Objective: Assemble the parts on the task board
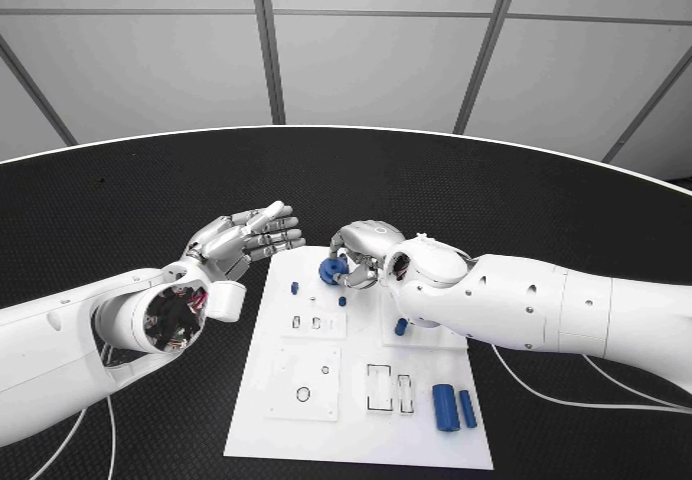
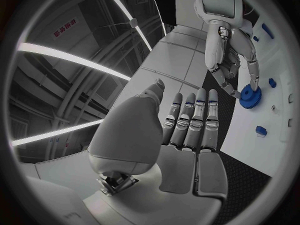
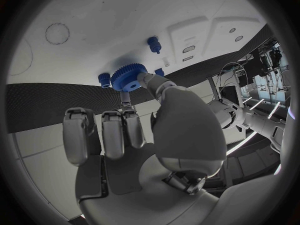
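A: The task board (image 1: 361, 440) lies flat in the middle of the black surface (image 1: 144, 200), and a blue gear (image 1: 333, 270) sits at its far edge, pinched in the right hand (image 1: 368, 252).

B: Pinched how?

A: In the right wrist view the thumb and a fingertip (image 3: 128, 110) close on the toothed gear (image 3: 128, 78), just over the white plate (image 3: 125, 25).

B: Other parts?

A: Small blue pegs (image 1: 294, 288) stand near the gear, and two blue cylinders (image 1: 456, 407) lie side by side near the board's right edge.

B: And the left hand?

A: The left hand (image 1: 245, 240) hovers left of the board, fingers straight and together, holding nothing.
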`<state>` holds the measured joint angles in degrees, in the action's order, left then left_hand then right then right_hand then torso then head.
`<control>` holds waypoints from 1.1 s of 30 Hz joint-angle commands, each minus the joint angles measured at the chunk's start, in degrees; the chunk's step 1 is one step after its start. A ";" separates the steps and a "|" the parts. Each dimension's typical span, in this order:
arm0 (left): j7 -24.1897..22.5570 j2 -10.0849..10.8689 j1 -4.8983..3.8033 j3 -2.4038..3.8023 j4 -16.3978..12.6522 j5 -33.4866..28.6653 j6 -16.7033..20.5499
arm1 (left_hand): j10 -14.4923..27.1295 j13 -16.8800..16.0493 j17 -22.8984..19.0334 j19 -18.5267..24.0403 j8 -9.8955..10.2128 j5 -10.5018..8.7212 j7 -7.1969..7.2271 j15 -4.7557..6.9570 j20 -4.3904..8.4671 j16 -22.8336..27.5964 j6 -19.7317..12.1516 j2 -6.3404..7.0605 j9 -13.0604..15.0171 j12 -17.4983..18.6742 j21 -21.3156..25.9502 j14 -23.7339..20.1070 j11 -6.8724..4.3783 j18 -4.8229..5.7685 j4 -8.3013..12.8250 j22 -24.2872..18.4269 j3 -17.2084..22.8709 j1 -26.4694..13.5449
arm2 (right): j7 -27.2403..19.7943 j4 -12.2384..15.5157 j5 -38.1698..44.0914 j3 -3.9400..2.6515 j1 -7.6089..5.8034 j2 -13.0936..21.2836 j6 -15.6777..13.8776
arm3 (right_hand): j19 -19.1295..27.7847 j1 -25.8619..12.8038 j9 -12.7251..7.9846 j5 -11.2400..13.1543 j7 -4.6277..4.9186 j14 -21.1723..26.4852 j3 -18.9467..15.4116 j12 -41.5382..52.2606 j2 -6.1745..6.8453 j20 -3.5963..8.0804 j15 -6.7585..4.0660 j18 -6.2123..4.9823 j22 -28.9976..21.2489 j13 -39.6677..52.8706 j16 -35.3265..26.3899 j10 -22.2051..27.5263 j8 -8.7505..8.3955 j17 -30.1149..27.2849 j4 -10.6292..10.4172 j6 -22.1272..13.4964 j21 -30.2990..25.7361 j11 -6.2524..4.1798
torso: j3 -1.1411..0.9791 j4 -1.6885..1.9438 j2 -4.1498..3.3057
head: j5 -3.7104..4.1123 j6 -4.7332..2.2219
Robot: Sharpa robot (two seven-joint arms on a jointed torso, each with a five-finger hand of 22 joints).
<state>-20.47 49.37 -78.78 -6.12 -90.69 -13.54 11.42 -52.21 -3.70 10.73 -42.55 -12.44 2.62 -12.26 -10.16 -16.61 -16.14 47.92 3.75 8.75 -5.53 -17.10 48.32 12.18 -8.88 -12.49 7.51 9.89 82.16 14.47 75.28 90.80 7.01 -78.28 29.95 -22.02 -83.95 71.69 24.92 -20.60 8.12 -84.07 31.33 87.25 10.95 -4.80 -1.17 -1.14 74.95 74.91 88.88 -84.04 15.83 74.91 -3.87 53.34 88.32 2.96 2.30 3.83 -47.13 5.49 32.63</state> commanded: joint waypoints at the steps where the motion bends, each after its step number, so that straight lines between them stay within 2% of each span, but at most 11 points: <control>1: 0.02 0.01 0.00 0.00 0.01 0.00 0.00 | -0.31 0.03 -0.04 0.35 0.27 0.25 -2.68 0.03 0.01 0.33 -0.28 -0.29 -0.08 0.40 0.30 -0.20 0.05 -0.77 0.08 -0.07 -0.12 -0.40 | 0.24 -0.07 0.00 0.00 0.00 0.00 -0.11 | -5.06 -0.20 0.79 -0.40 -0.73 -5.40 0.25 0.19 -0.16 0.40 -0.38 0.57 12.87 12.64 0.26 -3.79 0.53 12.54 -0.03 1.06 0.22 -0.34 | 0.02 0.01 -0.01 | 0.00 0.02; 6: 0.07 -0.01 0.00 0.00 0.03 0.00 -0.03 | -0.31 0.03 -0.04 0.35 0.27 0.25 -2.68 0.03 0.01 0.33 -0.28 -0.29 -0.08 0.40 0.30 -0.20 0.05 -0.77 0.08 -0.07 -0.12 -0.40 | 0.40 -0.14 0.00 0.00 0.00 -0.02 -0.06 | -5.06 -0.25 0.79 -0.41 -0.73 -5.38 0.28 0.13 -0.14 0.40 -0.37 0.57 12.87 12.59 0.24 -3.74 0.51 12.46 0.00 1.02 0.22 -0.34 | 0.05 0.02 -0.04 | -0.02 0.01; 10: 0.09 0.00 0.00 0.00 0.05 0.00 -0.05 | -0.31 0.03 -0.04 0.35 0.27 0.25 -2.68 0.03 0.01 0.33 -0.28 -0.29 -0.08 0.40 0.30 -0.20 0.05 -0.77 0.08 -0.07 -0.12 -0.40 | 0.75 -0.11 0.00 0.00 0.00 -0.03 -0.41 | -5.03 -0.27 0.79 -0.45 -0.72 -5.37 0.31 0.07 -0.15 0.40 -0.36 0.55 12.80 12.53 0.22 -3.68 0.50 12.42 0.02 1.00 0.17 -0.34 | -0.02 -0.01 -0.06 | -0.01 0.10; 33: 0.14 0.05 0.00 0.00 0.08 -0.01 -0.08 | -0.31 0.03 -0.04 0.35 0.27 0.25 -2.68 0.03 0.01 0.33 -0.28 -0.29 -0.08 0.40 0.30 -0.20 0.05 -0.77 0.08 -0.07 -0.12 -0.40 | 1.17 0.37 0.00 0.00 0.00 0.56 -0.05 | -5.01 -1.00 0.73 -0.60 -0.55 -5.37 0.29 -0.14 0.35 0.34 -0.25 0.55 12.78 12.35 0.22 -3.49 0.23 12.43 0.11 0.56 0.15 -0.19 | 0.03 0.00 -0.01 | 0.03 0.29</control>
<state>-20.33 49.42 -78.78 -6.12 -90.61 -13.55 11.34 -52.21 -3.70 10.73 -42.55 -12.44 2.62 -12.26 -10.16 -16.61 -16.14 47.92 3.75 8.75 -5.53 -17.10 48.32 12.18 -8.88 -12.49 7.52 9.89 82.16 15.62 75.61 90.80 7.00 -78.27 30.49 -22.07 -83.95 71.01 24.92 -20.82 8.08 -84.07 31.21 87.25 11.66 -4.80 -1.16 -1.16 74.93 74.94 88.88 -84.04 15.86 74.94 -3.82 53.31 88.31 2.96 2.33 3.82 -47.14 5.50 32.92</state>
